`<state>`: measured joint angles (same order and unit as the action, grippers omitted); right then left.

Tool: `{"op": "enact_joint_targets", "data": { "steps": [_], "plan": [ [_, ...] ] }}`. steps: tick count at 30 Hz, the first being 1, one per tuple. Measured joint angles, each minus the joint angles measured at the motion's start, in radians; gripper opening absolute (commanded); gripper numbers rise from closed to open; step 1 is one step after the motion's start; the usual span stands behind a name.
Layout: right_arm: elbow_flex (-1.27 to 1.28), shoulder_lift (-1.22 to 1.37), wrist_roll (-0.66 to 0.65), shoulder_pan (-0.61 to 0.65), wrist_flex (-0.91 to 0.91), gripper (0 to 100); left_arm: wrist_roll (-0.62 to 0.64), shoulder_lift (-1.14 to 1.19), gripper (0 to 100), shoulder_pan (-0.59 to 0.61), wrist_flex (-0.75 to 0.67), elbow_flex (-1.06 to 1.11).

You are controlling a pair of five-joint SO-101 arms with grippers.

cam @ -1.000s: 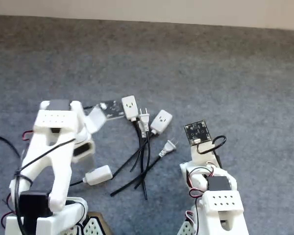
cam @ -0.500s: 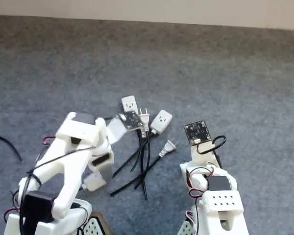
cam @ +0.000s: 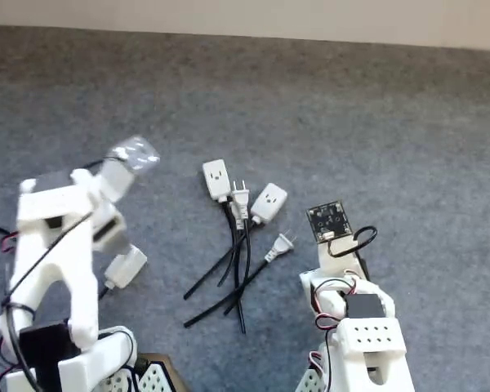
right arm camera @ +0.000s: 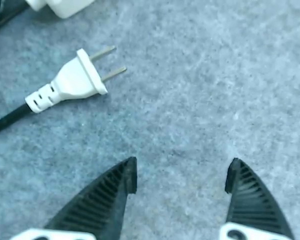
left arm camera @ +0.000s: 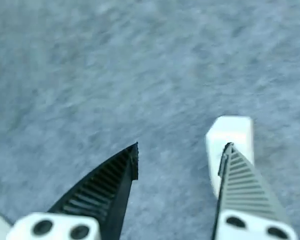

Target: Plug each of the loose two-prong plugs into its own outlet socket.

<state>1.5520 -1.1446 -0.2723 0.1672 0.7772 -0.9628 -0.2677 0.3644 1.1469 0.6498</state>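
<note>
Both the left end effector (left arm camera: pixel 181 147) and right end effector (right arm camera: pixel 182 165) gape empty, so grasping likely comes first: the right, near the loose two-prong plug (right arm camera: pixel 75 77), must close on it.

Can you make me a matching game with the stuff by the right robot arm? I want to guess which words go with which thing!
Things:
1. loose plug
2. the plug's cord
3. carpet
4. right pincer

Words:
a. black
b. grey and fuzzy, under everything
c. open, with nothing inside
d. white, with two bare metal prongs

Pairs: 1-d, 2-a, 3-b, 4-c
</note>
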Motion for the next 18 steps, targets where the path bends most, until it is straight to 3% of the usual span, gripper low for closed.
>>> {"op": "enact_joint_targets", "data": {
  "steps": [5, 11, 18],
  "plan": [
    [0.000, 0.000, 0.000, 0.000, 0.000, 27.8, -0.058, 0.000, 26, 0.129, 0.000, -0.031],
    [0.000, 0.000, 0.000, 0.035, 0.000, 27.8, -0.063, 0.000, 26, 0.173, 0.026, -0.037],
    [0.000, 0.000, 0.000, 0.037, 0.000, 27.8, -0.058, -0.118, 26, 0.006, 0.442, -0.092]
  ]
}}
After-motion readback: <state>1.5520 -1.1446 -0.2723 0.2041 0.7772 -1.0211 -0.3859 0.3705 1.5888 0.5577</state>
